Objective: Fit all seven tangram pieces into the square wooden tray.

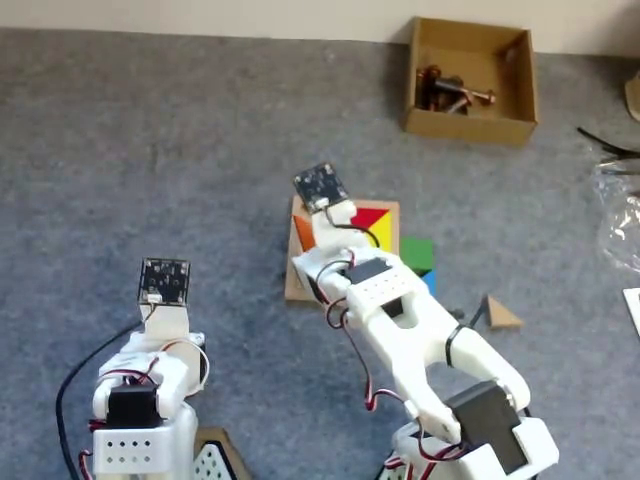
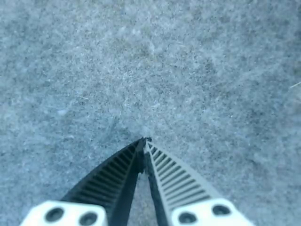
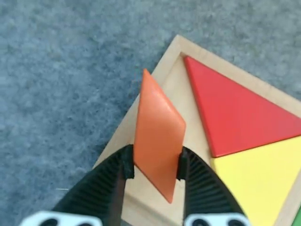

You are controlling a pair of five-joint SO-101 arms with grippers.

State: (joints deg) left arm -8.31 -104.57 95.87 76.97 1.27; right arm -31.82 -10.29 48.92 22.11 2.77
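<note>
Right arm is working the placement step. The right gripper (image 3: 155, 165) is clamping a flat orange parallelogram piece (image 3: 158, 136) by its long edges and holding it over the far-left corner region of the square wooden tray (image 3: 235, 74). The piece is riding tilted, one tip poking out past the tray's rim towards the grey carpet (image 2: 141, 61). I cannot tell whether its lower end is touching the tray floor.

Already lying in the tray are a large red triangle (image 3: 235, 113) and, touching it, a large yellow triangle (image 3: 254, 179). From the high view I am also seeing a green piece (image 1: 416, 252) and a blue piece (image 1: 428, 282) at the tray's far-right side, partly under the arm. A tan wooden triangle (image 1: 500, 314) is lying loose on the carpet, well apart from the tray.

The left gripper (image 2: 146, 140) is sitting closed and empty, tips together over bare carpet.

My read: roughly mid-task. The next move is calling for levelling the parallelogram, turning it to line up with the bare slot beside the red triangle, then lowering and letting go. Risk: an edge catching on the rim.
</note>
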